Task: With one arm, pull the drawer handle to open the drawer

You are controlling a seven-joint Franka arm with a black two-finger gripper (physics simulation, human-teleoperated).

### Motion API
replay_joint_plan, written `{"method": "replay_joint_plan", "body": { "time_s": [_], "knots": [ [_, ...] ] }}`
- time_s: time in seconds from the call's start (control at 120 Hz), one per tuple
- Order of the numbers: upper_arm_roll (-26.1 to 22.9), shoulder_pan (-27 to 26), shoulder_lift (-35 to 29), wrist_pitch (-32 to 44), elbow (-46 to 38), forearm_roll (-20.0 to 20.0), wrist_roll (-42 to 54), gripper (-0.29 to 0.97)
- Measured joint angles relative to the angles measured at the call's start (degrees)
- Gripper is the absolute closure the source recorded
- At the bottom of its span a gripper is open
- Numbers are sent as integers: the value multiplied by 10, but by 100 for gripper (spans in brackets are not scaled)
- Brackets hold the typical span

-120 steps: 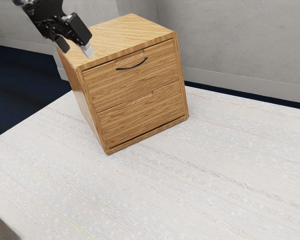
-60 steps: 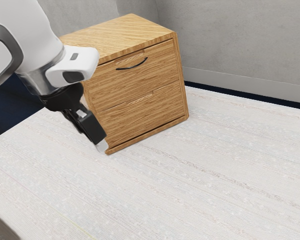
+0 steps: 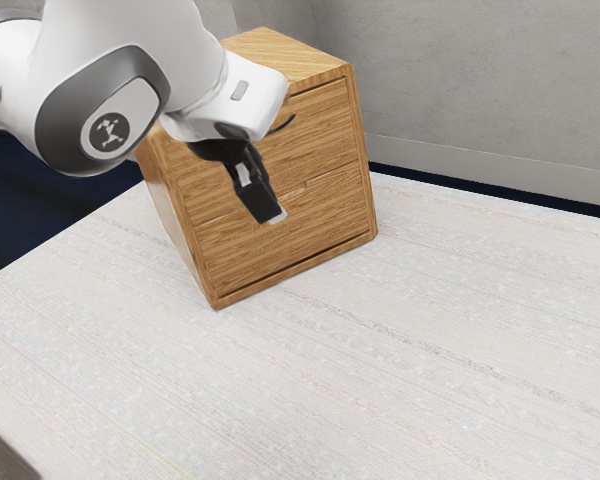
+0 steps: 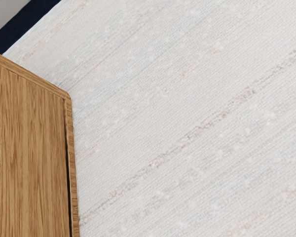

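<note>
Your gripper [image 3: 271,214] hangs right in front of the wooden fronts, angled down toward the surface [image 3: 430,330]. It sits edge-on to the exterior camera, so you cannot tell whether it is spread or pressed together; don't count on either. Just behind its tip is the seam where the lower drawer [image 3: 320,215] begins, and that's your first hazard: push forward from here and you'll meet flat wood with nothing to hook. The handle [image 3: 292,119] you want is above the gripper, on the upper drawer [image 3: 325,125]. Most of it is tucked behind the arm [image 3: 110,90], with only its far end peeking out. So you'd be lining up half blind, and a rise on a bad line could scrape the panel or clip the bar from below instead of straddling it. The wrist view gives you the cabinet [image 4: 29,163] edge and bare surface, not the handle, so no help there. Beyond that, the cabinet stands free and skewed, and an off-axis pull may drag the whole box rather than slide the closed drawer out.
</note>
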Motion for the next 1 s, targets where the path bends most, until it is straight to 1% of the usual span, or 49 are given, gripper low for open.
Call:
{"method": "replay_joint_plan", "body": {
  "time_s": [0.117, 0.3, 0.408, 0.658, 1.0],
  "knots": [
    [9, 1, 41, 13, 30, 8, 37, 0],
    [21, 1, 91, 15, 67, 49, 63, 0],
    [38, -8, 112, 18, 84, 62, 62, 0],
    [50, 5, 133, 9, 111, 71, 43, 0],
    [78, 9, 200, 0, 183, 73, 20, 0]
  ]
}}
